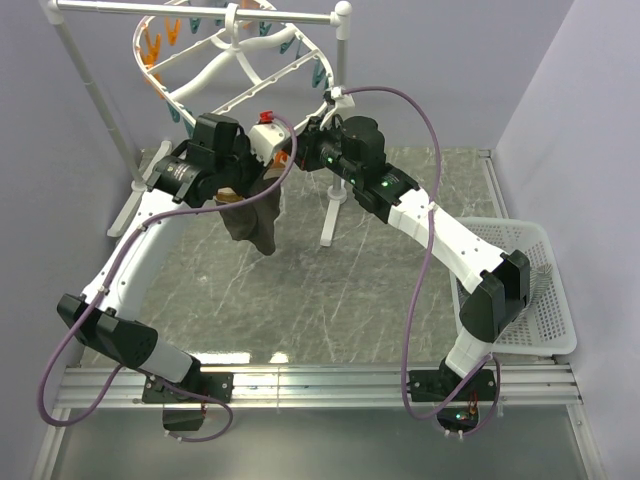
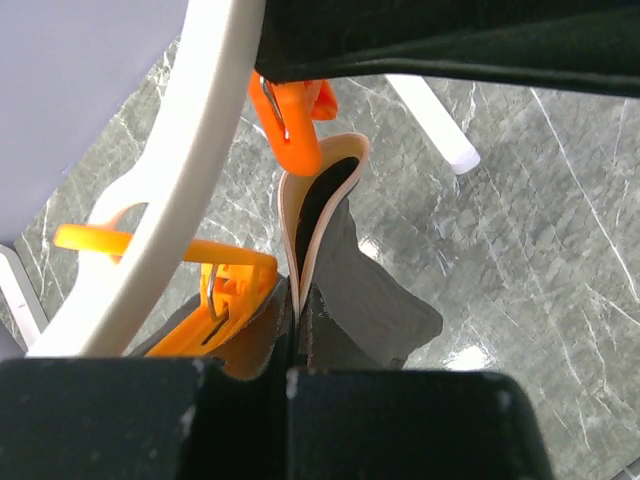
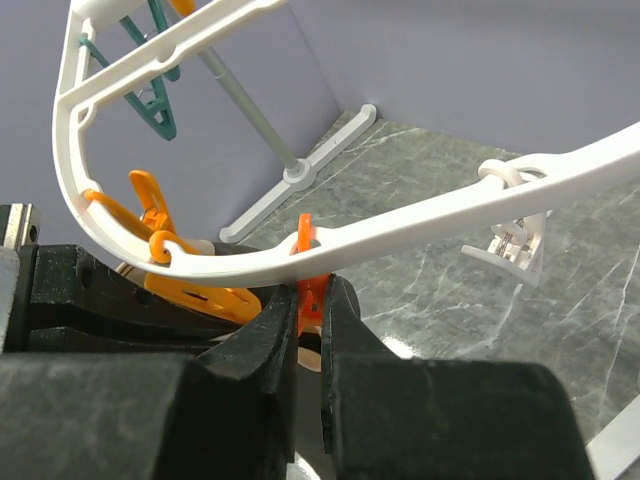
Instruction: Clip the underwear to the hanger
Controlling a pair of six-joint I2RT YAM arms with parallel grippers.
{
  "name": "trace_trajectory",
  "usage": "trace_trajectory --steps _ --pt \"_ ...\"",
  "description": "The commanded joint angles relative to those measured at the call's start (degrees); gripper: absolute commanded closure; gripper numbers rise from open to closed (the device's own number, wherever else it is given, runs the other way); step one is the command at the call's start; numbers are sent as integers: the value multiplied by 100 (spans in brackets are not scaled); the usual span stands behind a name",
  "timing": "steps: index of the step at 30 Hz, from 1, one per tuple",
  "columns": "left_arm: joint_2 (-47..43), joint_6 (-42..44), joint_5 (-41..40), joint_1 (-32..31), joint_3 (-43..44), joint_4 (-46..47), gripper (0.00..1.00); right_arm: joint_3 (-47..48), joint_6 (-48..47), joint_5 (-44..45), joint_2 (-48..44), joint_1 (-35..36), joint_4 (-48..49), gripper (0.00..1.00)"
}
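Grips the underwear [image 2: 375, 290] with the left gripper [image 2: 293, 305], fingers pressed shut on a doubled fold of the tan waistband [image 2: 292, 225]. Pinches an orange clothespin [image 3: 309, 285] with the right gripper [image 3: 310, 310], clenched on the peg just under the white rim of the hanger [image 3: 420, 232].

Stands the waistband fold upright from the left fingers, long axis running straight up to that peg. Brings the top of the loop right at the peg's tip in the left wrist view; cannot tell whether any cloth sits between its jaws. Puts the right gripper nearer the peg and the left just below it, both close together under the ring's near edge.

Hangs dark olive-brown, soft and crumpled, below the left gripper in the top view, apparently off the marble-patterned table [image 1: 330, 290].

Calls, by the look of it, for nudging the fold up into the peg's mouth before the right gripper lets go. Risks the thin band slipping sideways past the tip.
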Motion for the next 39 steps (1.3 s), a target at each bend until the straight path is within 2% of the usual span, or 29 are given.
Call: trace_trajectory --steps 1,22,29,31,35,39 --pt "-180 -107 139 25 254 251 100 -60 -154 72 -196 -29 75 100" --pt "-576 -309 544 25 192 831 100 -245 -567 152 -213 -20 278 100" --pt "-514 -282 912 25 298 805 100 -157 -558 134 -161 -20 286 100" --pt "-567 -230 1062 25 280 831 100 -139 -549 125 -161 -37 269 96" --pt "-672 -133 1325 25 254 849 100 -139 -505 81 -126 -81 304 78" --pt "-725 -89 1361 25 157 867 100 -25 -400 11 -55 -116 199 68"
